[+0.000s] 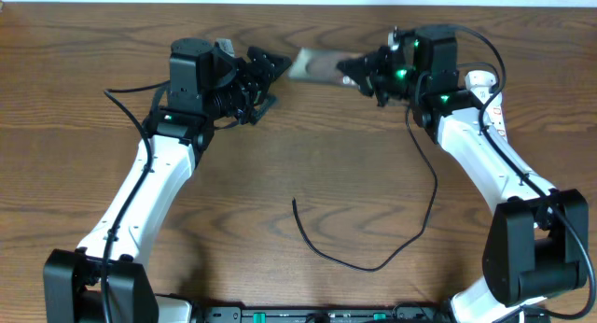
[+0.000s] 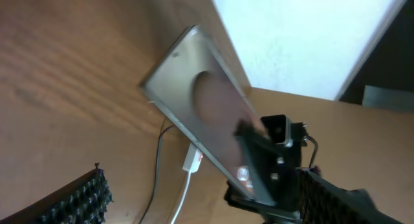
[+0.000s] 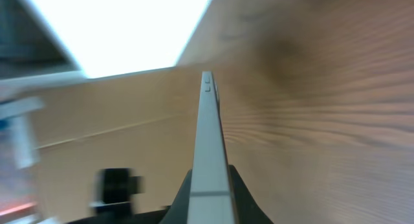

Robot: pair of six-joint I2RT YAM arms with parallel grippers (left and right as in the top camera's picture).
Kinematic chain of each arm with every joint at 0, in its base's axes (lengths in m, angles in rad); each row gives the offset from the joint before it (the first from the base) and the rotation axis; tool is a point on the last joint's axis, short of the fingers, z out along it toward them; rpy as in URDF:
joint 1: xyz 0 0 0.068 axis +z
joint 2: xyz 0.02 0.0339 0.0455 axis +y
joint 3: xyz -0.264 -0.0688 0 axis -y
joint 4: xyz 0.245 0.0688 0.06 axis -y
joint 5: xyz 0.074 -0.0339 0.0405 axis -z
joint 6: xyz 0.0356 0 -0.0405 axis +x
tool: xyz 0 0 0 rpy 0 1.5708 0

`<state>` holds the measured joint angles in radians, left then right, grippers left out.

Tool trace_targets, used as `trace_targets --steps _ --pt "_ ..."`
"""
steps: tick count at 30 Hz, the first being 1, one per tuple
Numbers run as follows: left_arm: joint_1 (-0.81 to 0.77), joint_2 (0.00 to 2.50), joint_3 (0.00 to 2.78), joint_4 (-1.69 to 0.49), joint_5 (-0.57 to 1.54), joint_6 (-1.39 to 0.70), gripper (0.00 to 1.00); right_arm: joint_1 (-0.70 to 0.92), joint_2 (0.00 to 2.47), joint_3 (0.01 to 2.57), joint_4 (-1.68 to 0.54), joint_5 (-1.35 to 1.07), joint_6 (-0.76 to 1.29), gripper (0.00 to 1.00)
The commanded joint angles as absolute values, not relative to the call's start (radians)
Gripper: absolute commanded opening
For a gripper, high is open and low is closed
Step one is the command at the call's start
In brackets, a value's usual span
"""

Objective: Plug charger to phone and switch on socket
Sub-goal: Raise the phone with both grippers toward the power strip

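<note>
Right gripper point(image 1: 351, 72) – fingers clamped on one short end of the small flat smartphone point(image 1: 315, 65) with silver-grey frame and glossy brownish-grey face. Right wrist view shows the phone edge-on point(image 3: 209, 133), a black finger point(image 3: 184, 199) pressed to each flat side. The picture is blurred.

Left gripper point(image 1: 277, 83) sits just beside the phone's free end, not touching it. Its ridged black fingers point(image 2: 85, 197) stand wide apart, with nothing between them.

Left wrist view: phone point(image 2: 194, 107) tilted, one corner high, face toward the camera. No lettering can be made out on the screen. Its low end is clear of the wood.

Long thin black charger cable point(image 1: 373, 267) lies on the brown wood-grain table point(image 1: 308, 155), well apart from the phone on the side nearer the arm bases. It makes an open loop – one loose end below the phone, the other run rising toward the right arm. The plug tip is too small to tell.

White elongated power strip point(image 1: 481, 80) with a rounded end lies beyond the right gripper from the phone, partly hidden by the right arm. Faint red marks show along it; switch position not readable.
</note>
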<state>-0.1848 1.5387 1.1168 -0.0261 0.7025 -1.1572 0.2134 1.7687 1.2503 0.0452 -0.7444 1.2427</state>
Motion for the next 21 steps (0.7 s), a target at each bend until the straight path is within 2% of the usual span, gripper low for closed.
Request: trace_targets --steps 1,8,11,14,21 --pt "-0.179 1.522 1.079 0.038 0.710 -1.126 0.89 0.209 1.807 1.273 0.139 -0.912 1.441 0.01" --pt "-0.177 1.522 0.994 0.257 0.659 -1.188 0.89 0.227 1.976 1.273 0.525 -1.086 1.659 0.01" --pt "-0.171 1.522 0.921 0.454 0.635 -1.223 0.89 0.249 2.025 1.274 0.720 -1.092 1.776 0.01" --pt "-0.159 1.522 0.851 0.603 0.598 -1.274 0.89 0.263 2.035 1.274 0.794 -1.087 1.822 0.01" --pt "-0.129 1.522 0.754 0.705 0.558 -1.334 0.89 0.283 2.035 1.274 0.831 -1.068 1.843 0.01"
